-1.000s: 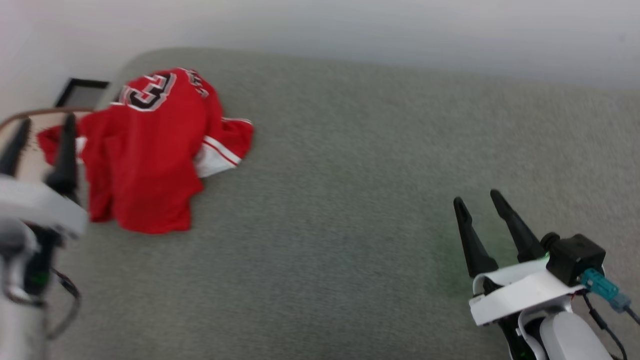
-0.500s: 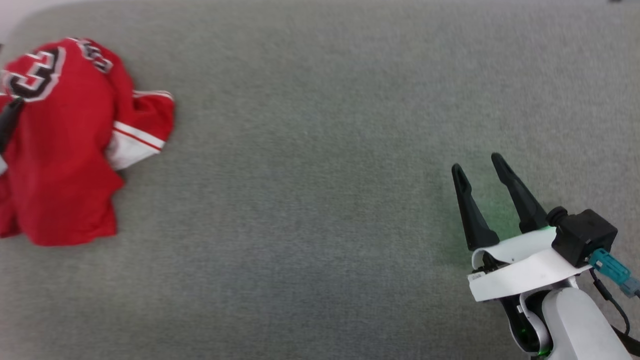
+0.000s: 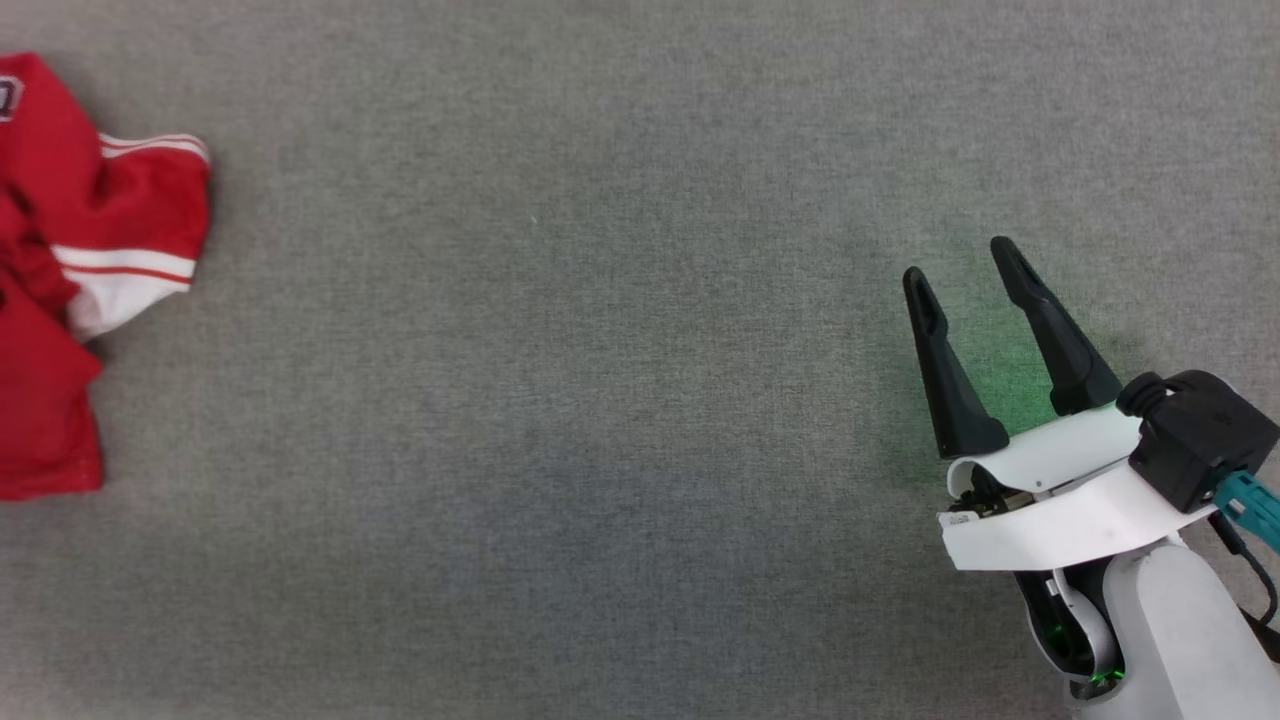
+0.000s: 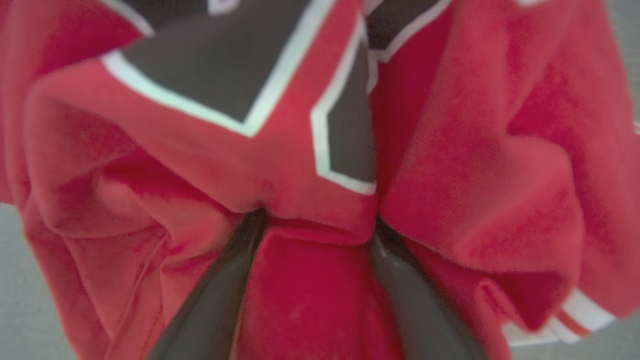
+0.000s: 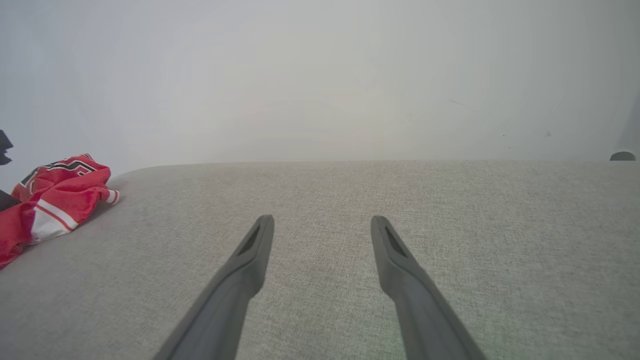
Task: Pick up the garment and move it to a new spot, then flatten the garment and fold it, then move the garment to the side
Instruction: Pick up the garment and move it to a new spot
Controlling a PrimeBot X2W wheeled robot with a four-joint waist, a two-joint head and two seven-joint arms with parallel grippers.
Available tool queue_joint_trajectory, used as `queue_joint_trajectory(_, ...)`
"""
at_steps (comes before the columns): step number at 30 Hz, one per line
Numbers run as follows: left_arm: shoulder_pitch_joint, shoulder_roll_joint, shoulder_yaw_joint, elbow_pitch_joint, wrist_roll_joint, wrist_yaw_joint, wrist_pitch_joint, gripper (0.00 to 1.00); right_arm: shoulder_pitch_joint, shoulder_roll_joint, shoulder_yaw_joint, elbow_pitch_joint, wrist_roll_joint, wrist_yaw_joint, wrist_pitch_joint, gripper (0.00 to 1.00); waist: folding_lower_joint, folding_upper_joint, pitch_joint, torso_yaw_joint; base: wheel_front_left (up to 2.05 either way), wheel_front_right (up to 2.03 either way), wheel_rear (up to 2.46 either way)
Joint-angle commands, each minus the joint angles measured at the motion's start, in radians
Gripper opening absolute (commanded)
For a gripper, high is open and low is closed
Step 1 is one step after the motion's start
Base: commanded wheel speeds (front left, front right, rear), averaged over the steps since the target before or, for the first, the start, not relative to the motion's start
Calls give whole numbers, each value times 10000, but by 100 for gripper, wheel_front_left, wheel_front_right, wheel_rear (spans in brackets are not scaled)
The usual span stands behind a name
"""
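Note:
The garment (image 3: 60,300), a crumpled red shirt with white striped sleeve trim, lies at the left edge of the head view on the grey surface. Up close in the left wrist view the garment (image 4: 450,175) shows black white-outlined print. My left gripper (image 4: 317,220) is pushed into its folds, fingers spread apart with red cloth between them and the tips buried under a fold. My right gripper (image 3: 960,262) hovers open and empty over bare surface far to the right. From the right wrist, the garment (image 5: 55,195) is at the far left, well away from the right gripper (image 5: 322,220).
A wide grey fabric surface (image 3: 600,400) stretches between the garment and my right arm. Its far edge meets a plain white wall (image 5: 320,75).
The head camera has swung right and down, so the garment slid to the picture's left edge and the left gripper left that view. The right gripper stays open.

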Motion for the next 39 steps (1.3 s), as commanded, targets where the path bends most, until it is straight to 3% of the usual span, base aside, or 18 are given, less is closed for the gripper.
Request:
queue_joint_trajectory(1,21,-66,-163,214,70,-41,231,100,-112,-25,-14,-120,-28,4,58,100,0,0,168,-114,0,0,0)
queue_joint_trajectory(7,-5,-465,-529,891,91,-50,580,100,-160,31,-8,-430,-53,4,257,100,0,0,211,-75,0,0,0)
queue_joint_trajectory(8,-28,-514,-545,984,68,-58,561,95,-160,44,-2,-443,-59,4,289,100,0,0,189,-63,0,0,0)
queue_joint_trajectory(9,-65,-571,-519,1050,13,-72,458,18,-154,50,-3,-450,-66,4,301,100,0,0,151,-45,0,0,0)
queue_joint_trajectory(10,-114,-590,-499,1084,1,-75,337,0,-132,52,-9,-441,-69,4,308,100,0,0,99,-22,0,0,0)
queue_joint_trajectory(18,-645,-316,-622,887,239,-305,-359,0,279,31,-166,-297,16,4,271,100,0,0,-582,276,0,0,0)
queue_joint_trajectory(31,-1461,15,-1525,-692,833,-847,-1538,0,1052,145,-202,70,162,4,297,100,0,0,-2547,935,0,0,0)
queue_joint_trajectory(39,-1702,-414,-2266,-2435,805,-928,-1709,0,1478,247,-242,313,259,4,294,100,0,0,-3696,1078,0,0,0)
